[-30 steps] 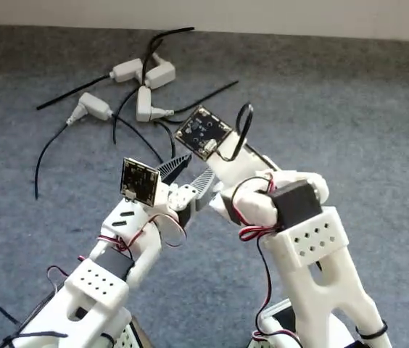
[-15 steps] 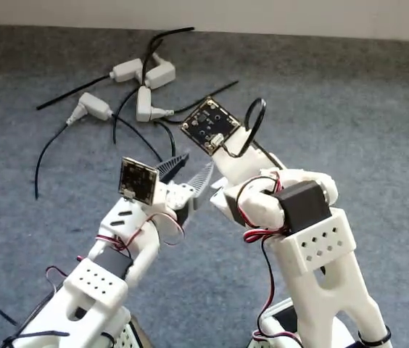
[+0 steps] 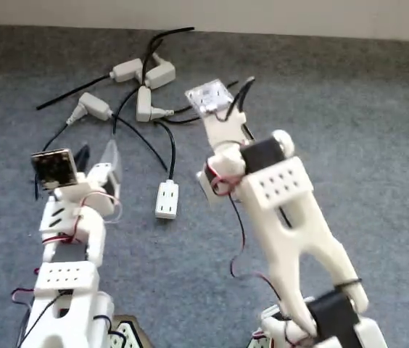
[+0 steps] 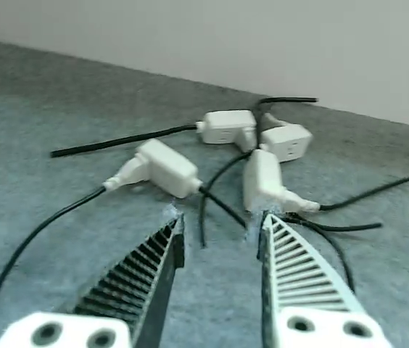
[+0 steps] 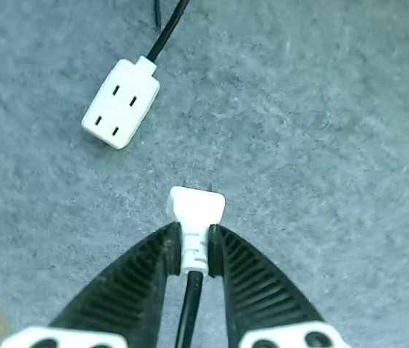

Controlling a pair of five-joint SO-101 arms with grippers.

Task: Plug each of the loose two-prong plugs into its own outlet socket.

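Right gripper point(image 5: 193, 238) clamps a white two-prong plug point(image 5: 196, 206), prongs apparently facing away, and next must line it up with the outlet socket point(image 5: 121, 104); left gripper point(image 4: 219, 226) fingers sit apart.

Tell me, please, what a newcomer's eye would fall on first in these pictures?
The right end effector grips a white plug, with a white outlet block lying on the carpet just beyond it. The left end effector stands open, facing a tangle of white plugs and black cords farther back.

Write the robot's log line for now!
right gripper: shut on plug | left gripper: open | outlet socket: on carpet, empty
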